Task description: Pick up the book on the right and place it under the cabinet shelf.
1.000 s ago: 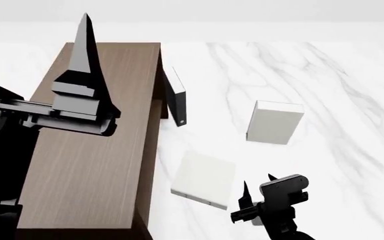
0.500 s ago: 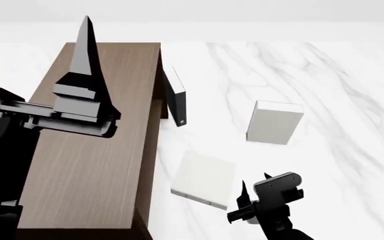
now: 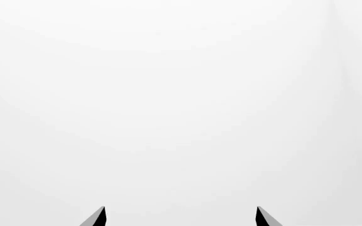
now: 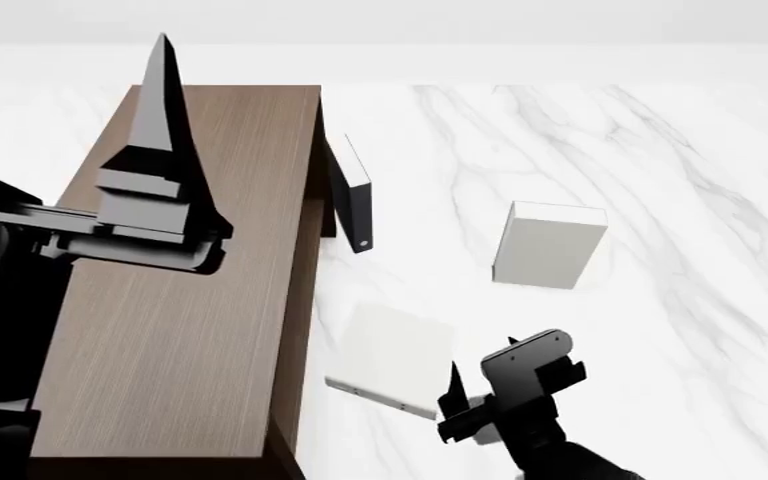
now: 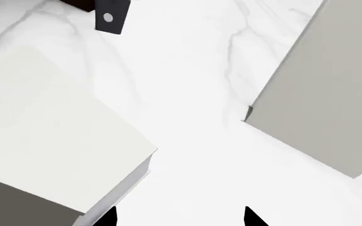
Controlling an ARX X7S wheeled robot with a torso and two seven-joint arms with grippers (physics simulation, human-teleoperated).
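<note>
Looking down from the head view, I see the large dark brown wood-grain cabinet shelf [image 4: 184,300] filling the left side, its thin dark door panel [image 4: 352,195] swung out over the white marble floor [image 4: 651,160]. My left gripper [image 4: 160,60] is raised above the cabinet top. The thin flat white book [image 4: 387,358] lies on the floor just right of the cabinet's near end; the thicker, boxier white block-like book [image 4: 548,244] lies farther off to the right. My right gripper [image 4: 454,385] pushes left against the thin book's right edge, empty.

In the left wrist view, my left fingertips [image 3: 96,218] stand wide apart against blank white, holding nothing.

In the right wrist view, my right fingertips [image 5: 251,217] are spread, nothing between them. The thin book [image 5: 49,136] and the block-like book [image 5: 325,94] flank bare floor [image 5: 187,80]; the door panel's corner [image 5: 111,18] shows beyond.
</note>
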